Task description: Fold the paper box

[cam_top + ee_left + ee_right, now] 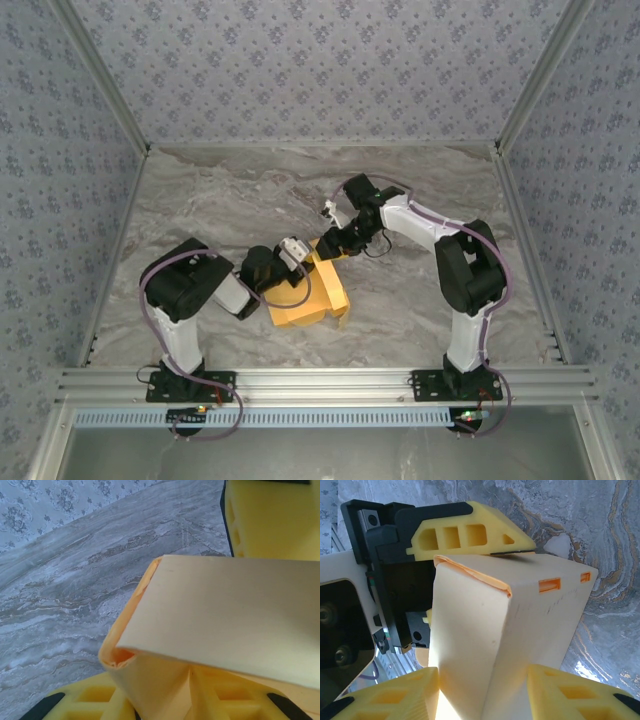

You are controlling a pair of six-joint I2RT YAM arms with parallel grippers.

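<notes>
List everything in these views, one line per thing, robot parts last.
paper box: one, orange-yellow, mid-table, partly folded, between both grippers.
table: one, grey marbled, under everything.
walls: three, blue-grey flower pattern, around the table.
frame rails: several, silver, near edge, carrying the arm bases.
left arm: one, white and black, near left.
right arm: one, white and black, near right.
left gripper: one, yellow fingers, part open around the box.
right gripper: one, yellow fingers, closed on the box.
</notes>
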